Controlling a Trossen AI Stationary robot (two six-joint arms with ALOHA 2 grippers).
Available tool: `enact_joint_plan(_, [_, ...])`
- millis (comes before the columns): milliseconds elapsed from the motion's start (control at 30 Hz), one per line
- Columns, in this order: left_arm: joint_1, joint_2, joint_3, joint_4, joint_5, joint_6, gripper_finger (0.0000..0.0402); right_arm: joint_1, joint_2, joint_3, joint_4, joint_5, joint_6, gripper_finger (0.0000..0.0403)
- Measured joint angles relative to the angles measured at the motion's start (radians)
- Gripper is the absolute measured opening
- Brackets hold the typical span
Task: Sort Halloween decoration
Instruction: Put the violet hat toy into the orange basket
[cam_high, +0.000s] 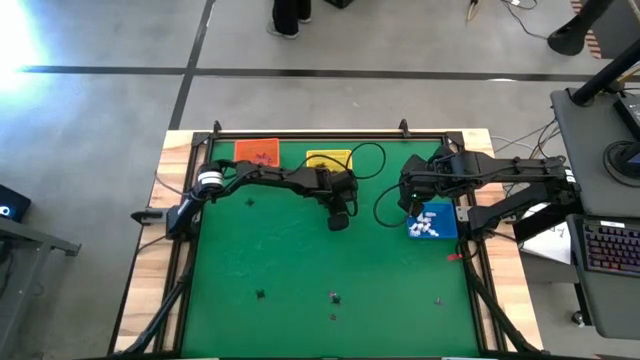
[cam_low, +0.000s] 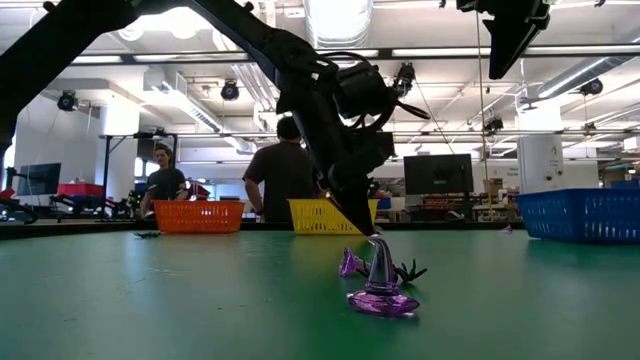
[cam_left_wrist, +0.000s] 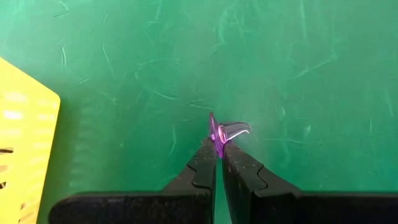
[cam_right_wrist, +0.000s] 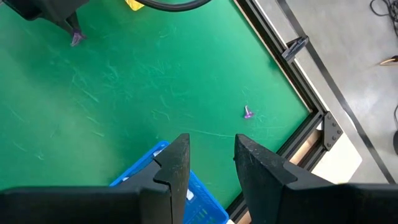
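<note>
Purple witch hat (cam_low: 381, 290) foremost; left tool (cam_left_wrist: 218, 151) pinching purple trinket (cam_left_wrist: 225, 132).

The table (cam_high: 300, 260) is green with a pale wood rim. Three baskets: one orange (cam_high: 257, 152), one yellow (cam_high: 328, 159), one blue (cam_high: 433, 223) with white trinkets (cam_high: 427, 226) inside. Both arms are black. The left gripper (cam_left_wrist: 219, 152) pinches a translucent purple trinket (cam_left_wrist: 222, 134). Nearest the low camera sits a shiny purple witch hat (cam_low: 381, 285). Small black trinkets (cam_high: 260, 294) dot the near table.
</note>
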Motion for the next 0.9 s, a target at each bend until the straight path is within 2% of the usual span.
enact_joint_plan(367, [0.005,-0.028,0.000,-0.016,0.022,0.016,0.0000,0.000,0.000,0.000,0.003,0.000,0.000,0.0118])
enact_joint_plan(900, [0.078,-0.188,0.002,-0.275,0.021,0.112,0.0000,0.000,0.000,-0.002,0.003,0.000,0.000,0.0118])
